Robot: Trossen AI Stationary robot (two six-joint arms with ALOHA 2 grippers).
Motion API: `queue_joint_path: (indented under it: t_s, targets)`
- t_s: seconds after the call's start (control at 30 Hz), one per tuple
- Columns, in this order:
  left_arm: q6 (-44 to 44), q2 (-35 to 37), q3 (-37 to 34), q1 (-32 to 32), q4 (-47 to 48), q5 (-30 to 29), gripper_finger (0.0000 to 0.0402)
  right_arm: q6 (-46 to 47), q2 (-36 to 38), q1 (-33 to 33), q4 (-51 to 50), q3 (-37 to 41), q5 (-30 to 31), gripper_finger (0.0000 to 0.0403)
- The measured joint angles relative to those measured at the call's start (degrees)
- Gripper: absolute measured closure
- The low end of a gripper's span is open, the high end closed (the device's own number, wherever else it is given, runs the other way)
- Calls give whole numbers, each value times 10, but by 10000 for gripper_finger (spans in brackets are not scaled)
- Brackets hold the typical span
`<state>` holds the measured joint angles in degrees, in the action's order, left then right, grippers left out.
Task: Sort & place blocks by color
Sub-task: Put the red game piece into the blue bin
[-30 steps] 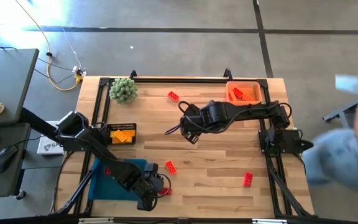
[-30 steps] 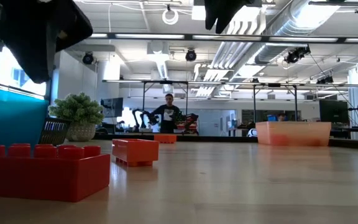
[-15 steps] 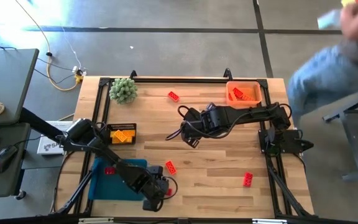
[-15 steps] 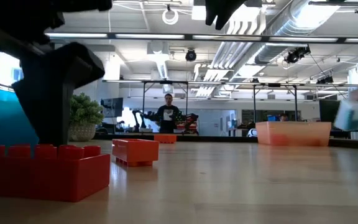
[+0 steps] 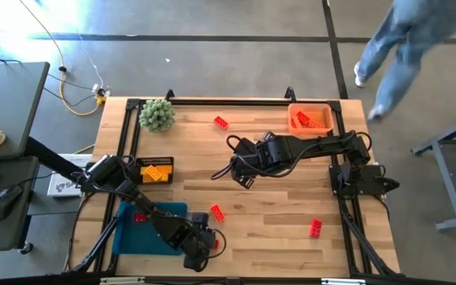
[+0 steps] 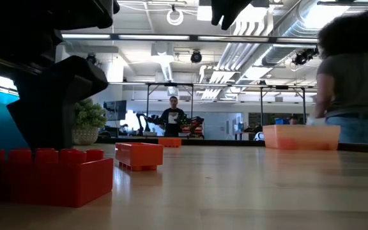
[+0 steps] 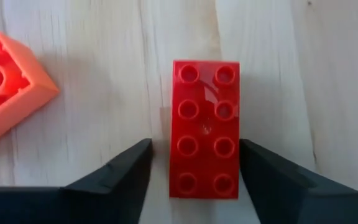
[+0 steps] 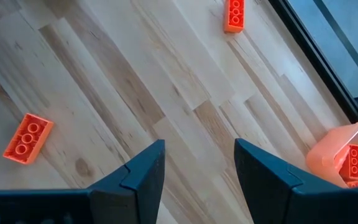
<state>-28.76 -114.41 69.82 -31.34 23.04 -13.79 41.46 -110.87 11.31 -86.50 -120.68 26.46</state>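
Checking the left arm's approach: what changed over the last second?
The left gripper came down at the table's near edge and now straddles the red block, fingers open on either side, not clamped. A person walked on past the far right corner. The right gripper stayed over mid-table; loose blocks unmoved.

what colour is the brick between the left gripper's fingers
Red brick, clearest in the left wrist view; the open left gripper straddles it.
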Motion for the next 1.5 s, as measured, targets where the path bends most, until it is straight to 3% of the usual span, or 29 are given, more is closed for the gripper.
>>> queue_joint_path:
  t_s: [0.23,0.47,0.8,1.17,1.5]
  targets:
    - [36,0,0,5,-12,-2,293,-10,0,-1,0,0,4,224]
    - [50,21,-1,19,38,-8,292,-36,0,-21,2,0,8,224]
    - [45,126,-1,21,154,-8,292,-35,0,-65,18,0,5,224]
    - [-74,252,-1,-39,319,-36,292,-28,1,-77,78,0,-89,224]
    - [-219,268,-1,-123,454,-31,292,-43,1,-57,147,0,-94,224]
